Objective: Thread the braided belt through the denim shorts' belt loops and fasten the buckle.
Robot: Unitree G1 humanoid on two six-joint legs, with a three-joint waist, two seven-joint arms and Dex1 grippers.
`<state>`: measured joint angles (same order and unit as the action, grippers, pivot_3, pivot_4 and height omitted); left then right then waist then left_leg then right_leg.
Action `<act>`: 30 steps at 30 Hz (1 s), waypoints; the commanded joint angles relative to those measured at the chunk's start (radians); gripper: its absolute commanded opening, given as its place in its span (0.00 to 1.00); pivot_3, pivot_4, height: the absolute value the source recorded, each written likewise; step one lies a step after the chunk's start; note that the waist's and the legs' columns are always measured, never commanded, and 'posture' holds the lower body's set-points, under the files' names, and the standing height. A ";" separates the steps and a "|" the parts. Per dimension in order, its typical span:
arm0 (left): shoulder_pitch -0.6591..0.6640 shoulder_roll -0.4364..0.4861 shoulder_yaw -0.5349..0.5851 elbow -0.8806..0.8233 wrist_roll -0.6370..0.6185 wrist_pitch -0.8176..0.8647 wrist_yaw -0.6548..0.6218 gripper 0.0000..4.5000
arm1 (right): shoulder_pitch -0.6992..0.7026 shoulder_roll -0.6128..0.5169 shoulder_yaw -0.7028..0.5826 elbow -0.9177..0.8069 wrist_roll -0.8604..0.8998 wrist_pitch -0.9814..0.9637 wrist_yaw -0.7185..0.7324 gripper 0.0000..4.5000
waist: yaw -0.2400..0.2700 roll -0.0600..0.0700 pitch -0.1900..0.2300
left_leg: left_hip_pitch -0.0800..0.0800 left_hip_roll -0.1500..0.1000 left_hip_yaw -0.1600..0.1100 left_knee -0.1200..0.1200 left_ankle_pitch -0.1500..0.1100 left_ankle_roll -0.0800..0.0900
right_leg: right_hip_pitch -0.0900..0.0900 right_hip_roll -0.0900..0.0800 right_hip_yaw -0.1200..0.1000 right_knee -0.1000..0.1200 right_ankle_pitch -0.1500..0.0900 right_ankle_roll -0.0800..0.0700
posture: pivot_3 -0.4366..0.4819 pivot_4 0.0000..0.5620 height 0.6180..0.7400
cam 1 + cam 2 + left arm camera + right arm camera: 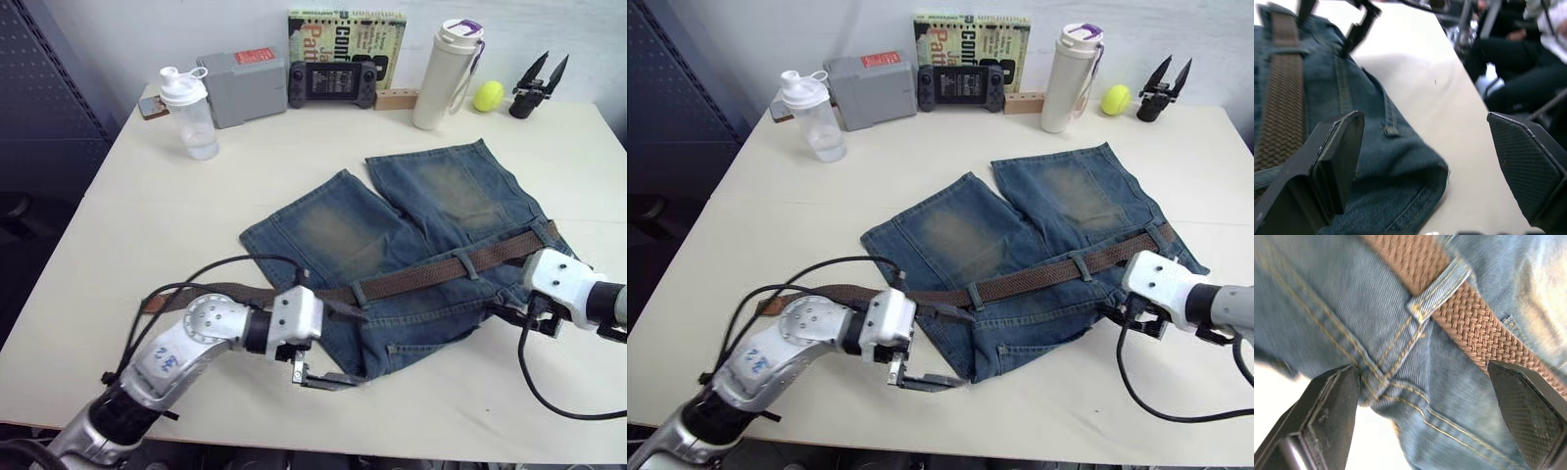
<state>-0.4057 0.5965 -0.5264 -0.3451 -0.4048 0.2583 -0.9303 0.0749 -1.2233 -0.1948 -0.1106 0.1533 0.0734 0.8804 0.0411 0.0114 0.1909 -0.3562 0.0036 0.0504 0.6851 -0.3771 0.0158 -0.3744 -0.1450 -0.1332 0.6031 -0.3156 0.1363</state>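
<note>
Left eye view: the braided belt (431,269) is laid across the waistband of the denim shorts (411,245), which are spread flat on the pale bench (147,245) with the legs pointing toward the far wall. The belt is passed under a belt loop (463,262) near the middle of the waistband and under another (359,292) further toward the robot's left. Its left end (196,296) is trailed off the denim onto the bench behind the left arm, and its right end (545,233) reaches the shorts' right edge. The buckle cannot be made out.

The left gripper (328,380) is held low at the near corner of the shorts; in the left wrist view its jaws are seen spread wide, one finger (1332,161) over the denim hem and the other over bare bench, nothing being gripped. The right gripper (524,315) is positioned at the shorts' right side, just below the belt. In the right wrist view its jaws are likewise wide apart and empty, with a stitched belt loop (1437,291) and the woven strap (1469,325) seen between them.

Along the far edge of the bench are set a clear shaker bottle (189,112), a grey box (242,86), a handheld game console (331,83), a book (346,39), a tall white bottle (447,73), a tennis ball (488,95) and a spare black gripper (538,86).
</note>
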 commanded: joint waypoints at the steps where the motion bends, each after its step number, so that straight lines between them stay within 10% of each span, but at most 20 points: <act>1: -0.075 -0.108 -0.087 0.145 0.161 -0.067 -0.004 0.97 | -0.030 -0.023 0.057 0.115 -0.202 -0.085 -0.082 0.98 | 0.007 0.000 0.000 | 0.000 -0.001 0.000 0.001 0.000 0.000 | 0.000 -0.001 0.000 0.000 0.000 0.000 | 0.48 0.27 0.92; 10: -0.089 -0.270 -0.159 0.328 0.503 -0.205 0.172 0.92 | -0.089 0.072 0.127 0.136 -0.355 -0.069 -0.184 0.93 | 0.006 -0.012 -0.007 | 0.000 -0.001 -0.002 0.004 0.001 0.002 | 0.004 -0.002 -0.001 -0.001 0.003 0.002 | 0.48 0.27 0.92; 20: -0.033 -0.211 -0.098 0.379 0.658 -0.326 0.262 0.18 | -0.091 0.186 0.131 -0.020 -0.273 0.100 -0.095 0.02 | -0.006 -0.011 -0.008 | 0.002 0.000 -0.012 0.006 0.001 0.002 | 0.009 -0.002 -0.003 -0.002 0.004 0.002 | 0.48 0.27 0.92; 30: -0.099 0.061 0.117 0.645 0.744 -0.596 0.435 0.18 | -0.200 0.497 0.315 -0.285 -0.204 0.481 -0.143 0.02 | -0.044 -0.011 -0.013 | 0.006 0.010 -0.012 0.004 0.001 0.000 | 0.009 0.003 -0.002 0.000 0.004 0.000 | 0.48 0.27 0.92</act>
<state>-0.4390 0.5469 -0.5027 0.0453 0.1777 -0.2467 -0.6574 -0.0826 -0.8565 -0.0093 -0.2672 -0.1003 0.3844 0.7588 -0.0027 0.0002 0.1781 -0.3501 0.0140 0.0385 0.6895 -0.3763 0.0156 -0.3656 -0.1401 -0.1347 0.6030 -0.3117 0.1357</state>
